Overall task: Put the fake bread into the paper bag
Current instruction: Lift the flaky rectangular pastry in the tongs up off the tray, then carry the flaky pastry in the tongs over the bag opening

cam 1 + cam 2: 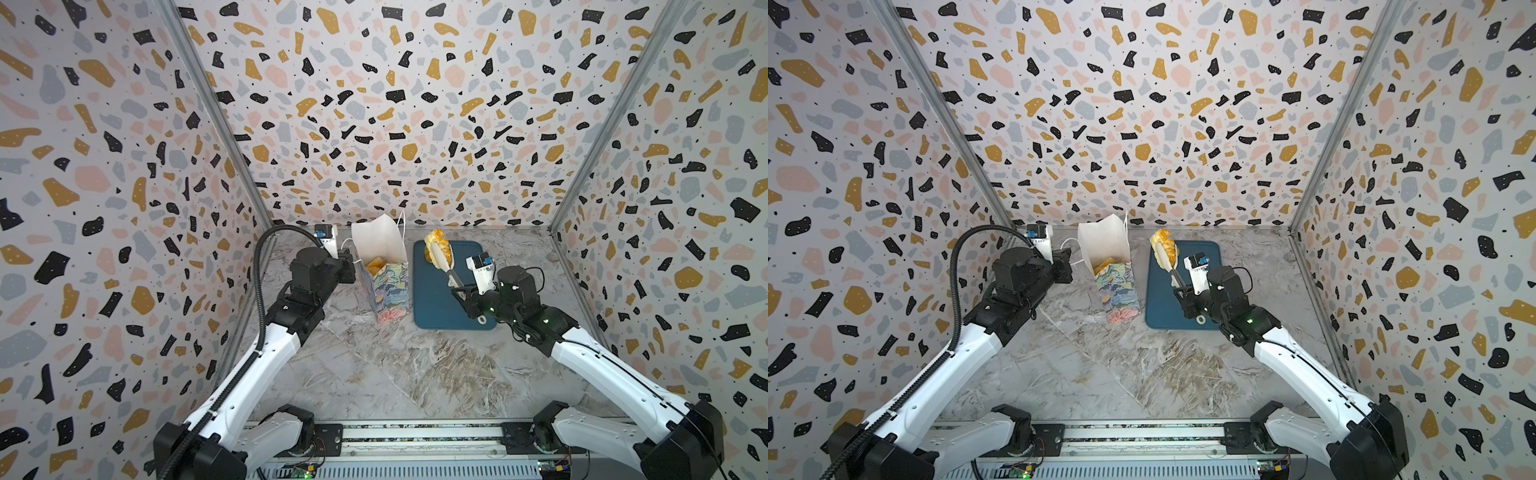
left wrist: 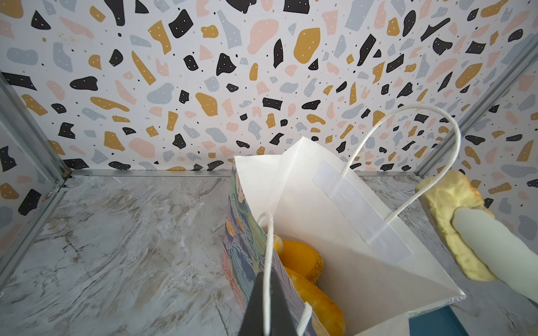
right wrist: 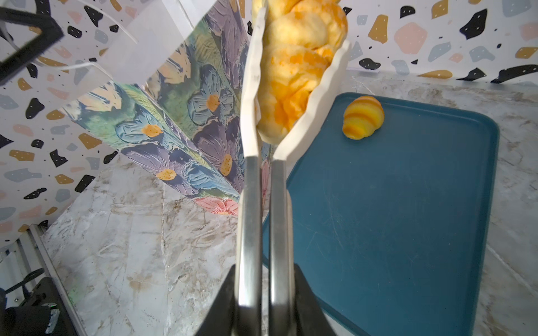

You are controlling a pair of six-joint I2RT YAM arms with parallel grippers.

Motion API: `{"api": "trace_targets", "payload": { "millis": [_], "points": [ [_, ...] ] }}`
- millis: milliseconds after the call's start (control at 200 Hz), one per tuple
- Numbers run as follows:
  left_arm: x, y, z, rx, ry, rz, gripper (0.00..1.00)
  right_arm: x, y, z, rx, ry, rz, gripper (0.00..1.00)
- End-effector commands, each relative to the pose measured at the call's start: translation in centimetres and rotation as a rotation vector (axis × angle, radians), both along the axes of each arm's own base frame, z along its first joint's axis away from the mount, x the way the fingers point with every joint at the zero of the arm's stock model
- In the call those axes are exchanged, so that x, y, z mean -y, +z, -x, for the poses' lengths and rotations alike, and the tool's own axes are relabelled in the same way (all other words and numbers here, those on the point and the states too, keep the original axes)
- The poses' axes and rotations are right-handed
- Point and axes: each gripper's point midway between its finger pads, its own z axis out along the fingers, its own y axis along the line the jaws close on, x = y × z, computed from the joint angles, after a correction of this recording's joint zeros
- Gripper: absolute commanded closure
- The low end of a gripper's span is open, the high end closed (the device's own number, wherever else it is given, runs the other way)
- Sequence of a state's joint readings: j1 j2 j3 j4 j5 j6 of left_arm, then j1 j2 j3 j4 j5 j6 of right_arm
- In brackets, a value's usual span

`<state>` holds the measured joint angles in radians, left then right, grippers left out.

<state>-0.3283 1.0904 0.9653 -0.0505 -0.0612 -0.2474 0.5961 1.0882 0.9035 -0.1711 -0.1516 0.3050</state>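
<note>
The fake bread (image 1: 436, 242) hangs in the tongs (image 1: 444, 262) over the tray's (image 1: 432, 301) 11 o'clock corner, at 3 o'clock of the paper bag (image 1: 392, 291). Your right end effector (image 1: 464, 293) clamps the tongs. Your left end effector (image 1: 354, 262) pinches the bag's cord handle (image 2: 267, 247). A ridged roll (image 3: 363, 117) lies on the tray.

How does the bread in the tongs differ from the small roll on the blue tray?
The bread in the tongs looks larger, is lumpy and is held off the table; the small roll is striped and lies on the blue tray. Both are golden-orange.
</note>
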Motion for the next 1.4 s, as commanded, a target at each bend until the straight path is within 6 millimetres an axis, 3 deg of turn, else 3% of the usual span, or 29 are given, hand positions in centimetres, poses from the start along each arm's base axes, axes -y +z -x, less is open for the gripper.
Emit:
{"api": "trace_targets", "payload": {
  "millis": [0,1026,1397],
  "points": [
    [0.4,0.4,0.1,0.022,-0.018,0.011,1.00,-0.3,5.9,-0.8,0.134,-0.029,-0.104,0.84],
    [0.3,0.3,0.1,0.020,-0.013,0.008,1.00,-5.5,15.4,0.9,0.317,0.061,-0.173,0.86],
    [0.2,0.5,0.1,0.025,-0.010,0.008,1.00,-9.5,15.7,1.2,0.321,0.126,-0.140,0.85]
  ]
}}
